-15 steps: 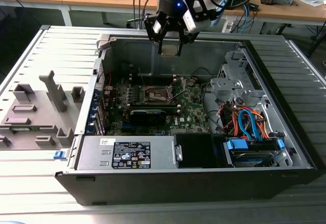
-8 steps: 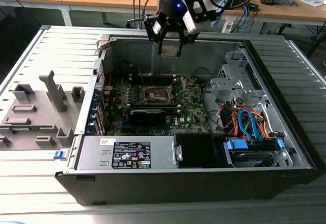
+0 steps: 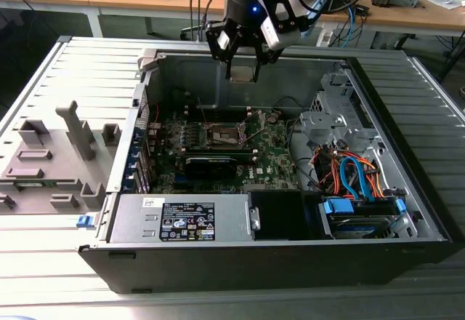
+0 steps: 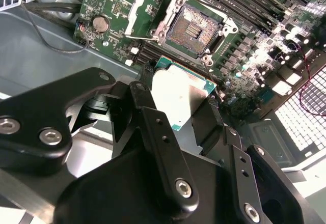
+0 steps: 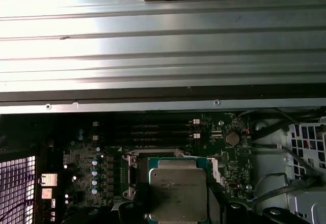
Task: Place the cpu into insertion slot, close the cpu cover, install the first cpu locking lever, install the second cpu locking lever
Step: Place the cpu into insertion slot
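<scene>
1. Second wrist view, nearest you: gripper, its fingers pinching the cpu by opposite edges, held clear of the board.
2. Beyond it you find the insertion slot, contact field bare.
3. Beside the slot: cpu cover, standing open.
4. Exterior view: your gripper hangs above the open computer case.

cpu: pale silver metal top, smooth, a soft satin sheen that caught the light.
insertion slot: brownish-gold contact field, finely grained; dark metal rim.
cpu cover: bare silver-grey metal, bright and smooth.
gripper: matt black body, shiny metal screw heads.
circuit board: green, lightly glossy.
table: ribbed grey metal, throwing glare.
case: matt black outside, bare grey sheet metal inside.
fixture: matt grey plastic.
</scene>
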Controlling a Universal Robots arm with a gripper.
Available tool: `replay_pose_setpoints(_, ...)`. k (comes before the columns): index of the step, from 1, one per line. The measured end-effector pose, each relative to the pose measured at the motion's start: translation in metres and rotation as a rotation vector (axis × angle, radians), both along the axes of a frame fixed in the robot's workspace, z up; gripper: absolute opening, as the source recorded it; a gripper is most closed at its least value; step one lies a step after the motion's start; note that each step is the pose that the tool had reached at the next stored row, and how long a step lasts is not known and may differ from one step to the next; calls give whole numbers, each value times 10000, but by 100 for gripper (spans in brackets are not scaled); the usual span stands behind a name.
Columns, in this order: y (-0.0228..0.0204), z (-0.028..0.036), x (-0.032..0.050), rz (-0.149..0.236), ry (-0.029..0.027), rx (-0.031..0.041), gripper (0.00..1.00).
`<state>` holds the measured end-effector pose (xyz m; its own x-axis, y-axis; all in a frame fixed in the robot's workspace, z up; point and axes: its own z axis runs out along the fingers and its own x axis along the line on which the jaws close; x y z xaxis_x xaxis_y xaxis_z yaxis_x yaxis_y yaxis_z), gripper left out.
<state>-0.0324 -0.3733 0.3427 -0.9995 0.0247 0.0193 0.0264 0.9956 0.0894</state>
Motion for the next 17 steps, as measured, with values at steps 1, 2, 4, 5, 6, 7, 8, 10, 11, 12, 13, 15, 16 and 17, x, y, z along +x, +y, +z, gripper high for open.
replay_pose_setpoints(1,-2,-1,0,-1,0,0,55)
replay_pose_setpoints(2,-4,-2,0,0,0,0,55)
replay_pose_setpoints(4,-7,-4,0,0,0,0,55)
replay_pose_setpoints(5,-9,-5,0,0,0,0,55)
replay_pose_setpoints(6,-11,-6,0,-1,0,0,55)
replay_pose_setpoints(7,-12,-7,0,0,0,-1,55)
replay_pose_setpoints(8,-15,-9,0,0,0,0,55)
replay_pose_setpoints(10,-20,-11,0,0,0,0,55)
replay_pose_setpoints(11,-21,-12,0,0,0,-1,55)
replay_pose_setpoints(12,-22,-13,0,0,0,0,55)
replay_pose_setpoints(13,-24,-15,0,0,0,0,55)
replay_pose_setpoints(15,-28,-18,0,-1,0,-1,55)
replay_pose_setpoints(16,-29,-19,0,-1,1,-1,55)
replay_pose_setpoints(17,-32,-21,0,0,1,-2,55)
